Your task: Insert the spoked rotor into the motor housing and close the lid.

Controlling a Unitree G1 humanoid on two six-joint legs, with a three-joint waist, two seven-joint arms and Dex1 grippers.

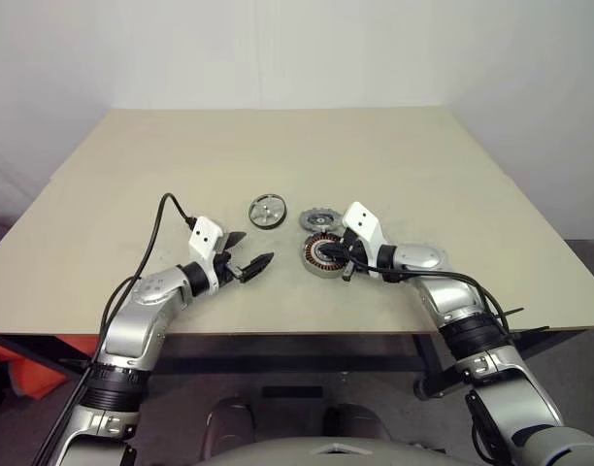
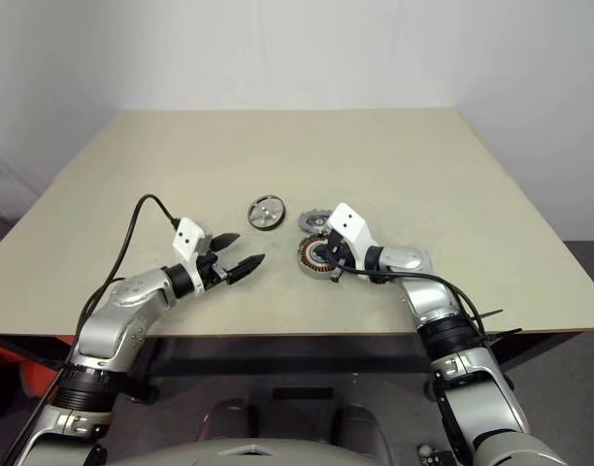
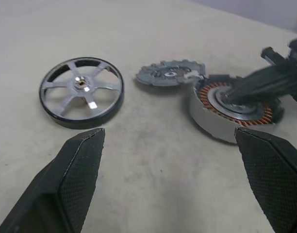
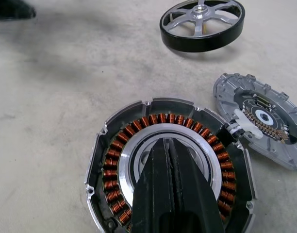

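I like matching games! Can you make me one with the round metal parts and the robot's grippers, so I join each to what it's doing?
Things:
1. shiny silver spoked rotor wheel
2. big grey motor housing with copper windings
3. dark grey notched lid disc
4. left gripper

States:
A. fingers open, holding nothing
B. leaning on the housing's edge
C. lying alone on the table
D. shut right gripper pointing into its centre hole

Pairs: 1-C, 2-D, 3-B, 4-A

Right gripper (image 2: 336,264) rests on motor housing (image 2: 314,256).
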